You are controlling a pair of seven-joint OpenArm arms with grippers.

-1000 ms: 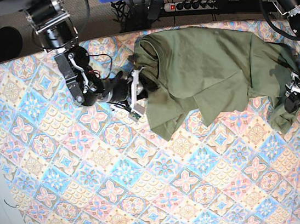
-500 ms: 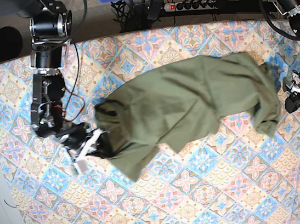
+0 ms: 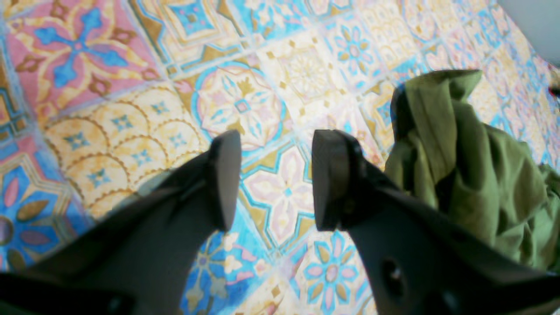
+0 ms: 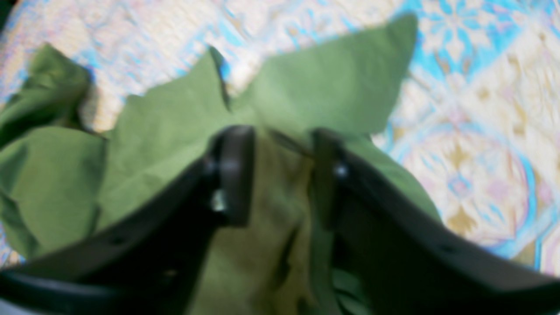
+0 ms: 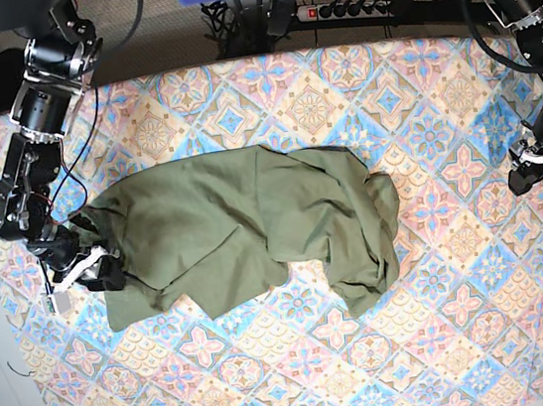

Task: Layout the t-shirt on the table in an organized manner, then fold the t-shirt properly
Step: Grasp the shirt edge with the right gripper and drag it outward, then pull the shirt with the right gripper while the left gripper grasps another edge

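Olive-green t-shirt lies rumpled on my worktop left of centre, its edge between the parted jaws of my right end effector, while my left end effector hangs open over bare cloth

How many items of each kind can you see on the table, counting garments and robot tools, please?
T-shirt: 1
Left tool: 1
Right tool: 1
Total: 3, all on or over the table

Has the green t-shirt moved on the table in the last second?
Yes. The t-shirt slid away from the power strip at the table's far edge, toward the view's lower left.
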